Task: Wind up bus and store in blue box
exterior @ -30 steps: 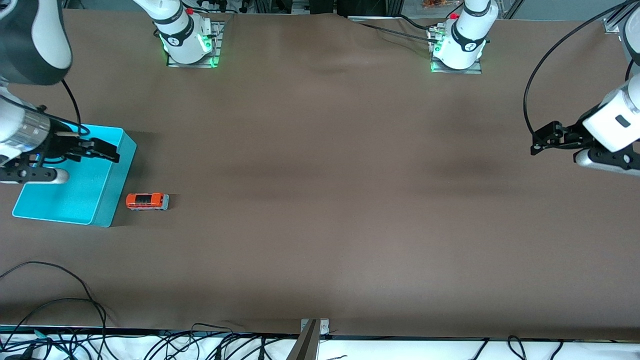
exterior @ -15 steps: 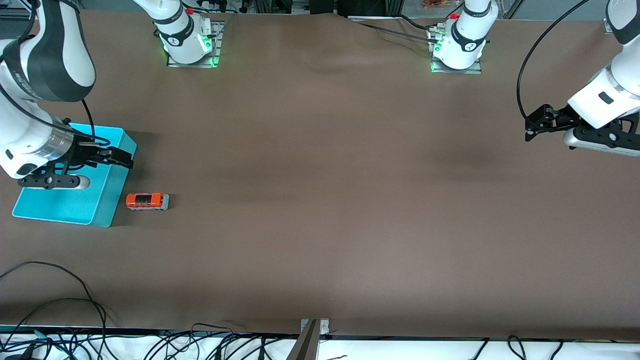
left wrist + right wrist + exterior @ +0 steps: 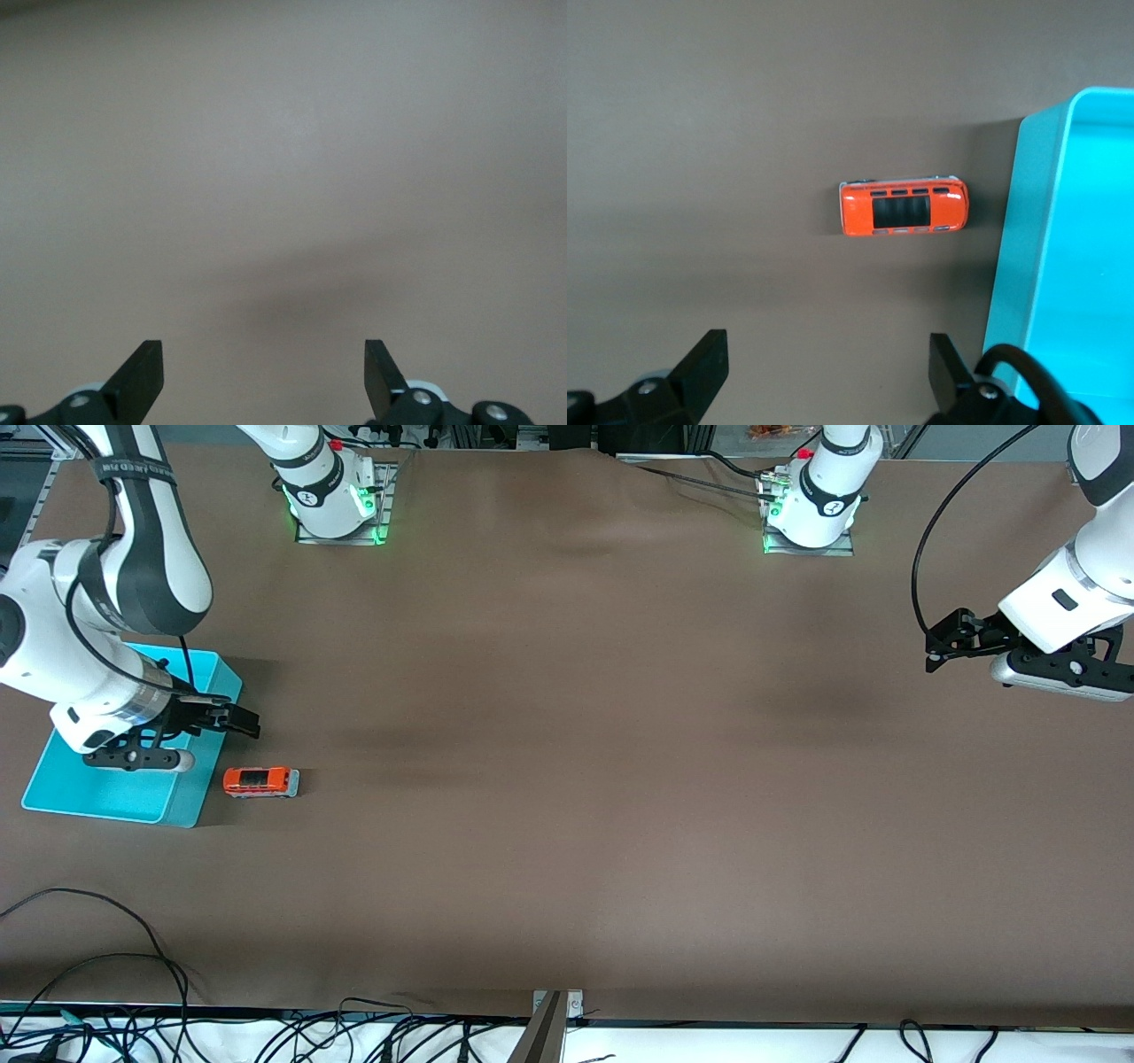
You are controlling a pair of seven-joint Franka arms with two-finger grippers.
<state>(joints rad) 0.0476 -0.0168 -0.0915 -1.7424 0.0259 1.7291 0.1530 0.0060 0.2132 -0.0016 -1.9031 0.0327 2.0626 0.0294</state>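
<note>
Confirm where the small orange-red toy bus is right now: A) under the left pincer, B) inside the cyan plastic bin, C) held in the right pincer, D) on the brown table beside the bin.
D: the small orange-red toy bus rests on the table beside the cyan plastic bin, untouched.

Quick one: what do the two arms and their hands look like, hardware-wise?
Both arms: glossy white shells with dark grey joint bands, black cables looped alongside, bases lit green. Right hand and left hand: black, two flat tapered fingers each, on a grey-and-black bar under the wrist.

Front camera high, facing robots; wrist cameras down; bus (image 3: 260, 781) shared.
</note>
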